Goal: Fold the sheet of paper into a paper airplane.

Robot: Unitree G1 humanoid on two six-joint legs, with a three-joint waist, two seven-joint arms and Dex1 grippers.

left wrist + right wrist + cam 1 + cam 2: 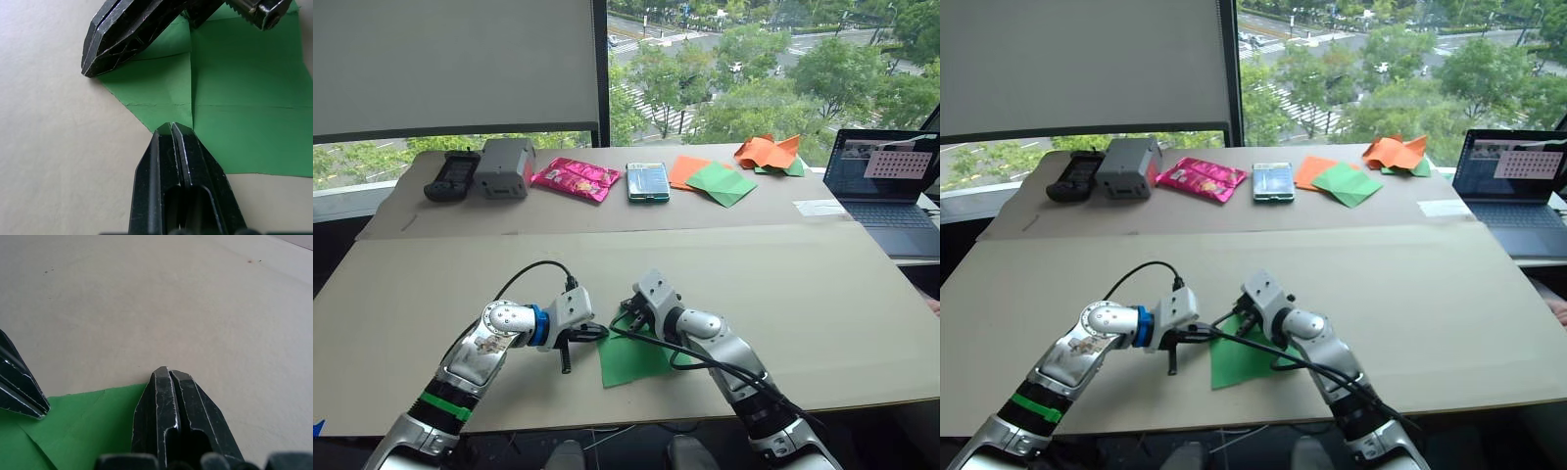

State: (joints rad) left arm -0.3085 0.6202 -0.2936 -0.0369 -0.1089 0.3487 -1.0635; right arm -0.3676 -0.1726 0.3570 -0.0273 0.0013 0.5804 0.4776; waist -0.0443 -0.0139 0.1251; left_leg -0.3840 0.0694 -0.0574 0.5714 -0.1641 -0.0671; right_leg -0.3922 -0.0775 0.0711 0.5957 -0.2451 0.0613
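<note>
The sheet of paper (641, 362) is bright green, lies flat on the tan board near its front edge, and carries crossing crease lines (191, 83). My left gripper (171, 126) is shut, its tips resting on the sheet's far-left corner. My right gripper (168, 371) is also shut, its tips at the sheet's far edge. The two grippers meet over the sheet's left part, left gripper (599, 333) and right gripper (625, 321) a few centimetres apart. I cannot tell whether either one pinches the paper.
On the back table lie a black controller (452, 176), a grey box (504, 166), a pink packet (576, 178), a teal-edged device (647, 182), orange and duller green sheets (715, 181) and a crumpled paper heap (769, 154). A laptop (886, 181) stands at the right.
</note>
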